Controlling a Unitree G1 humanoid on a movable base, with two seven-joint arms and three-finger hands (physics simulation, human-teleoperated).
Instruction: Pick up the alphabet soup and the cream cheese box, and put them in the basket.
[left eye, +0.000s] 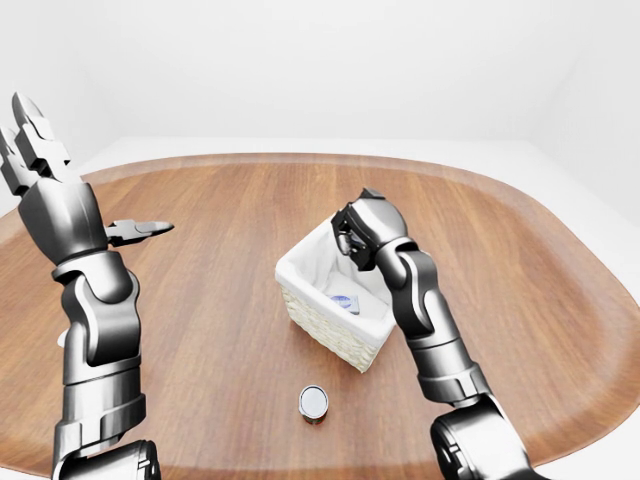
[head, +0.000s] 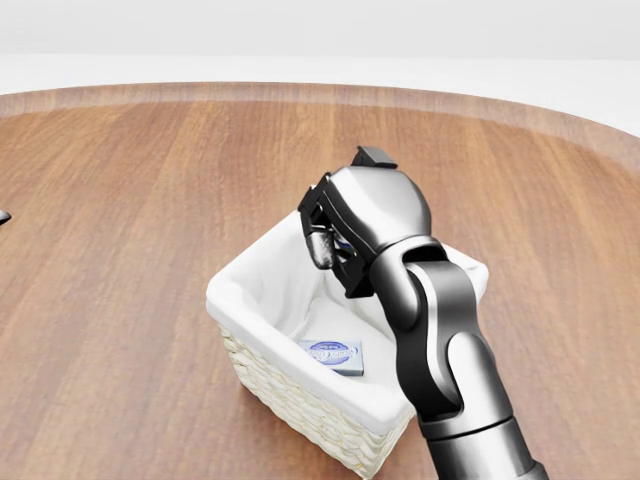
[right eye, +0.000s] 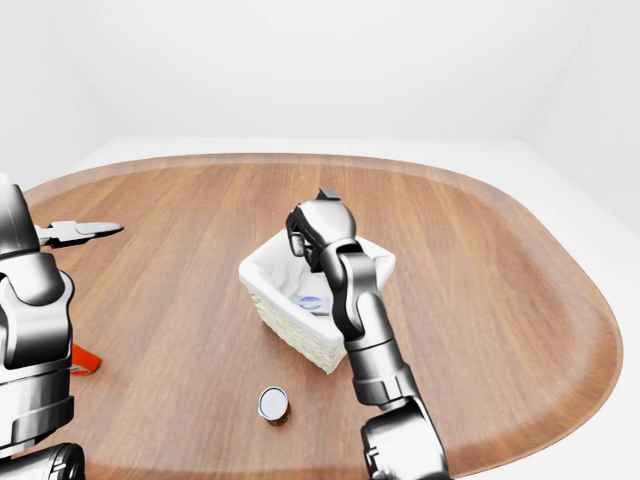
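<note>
Left-eye view: nearest me, a small can stands upright on the wooden bench, apart from the basket. Inside the white-lined basket the cream cheese box lies flat. Above its far side the right robot hand hangs with fingers curled around a small object. The left robot hand is raised high, fingers spread wide.

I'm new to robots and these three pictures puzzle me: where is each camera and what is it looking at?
Head view: on the head, looking down at the basket; only the right hand and arm show.
Left-eye view: on the head, wider over the table; both arms, raised left hand.
Right-eye view: nearly the same, shifted sideways.
All share the basket.
</note>
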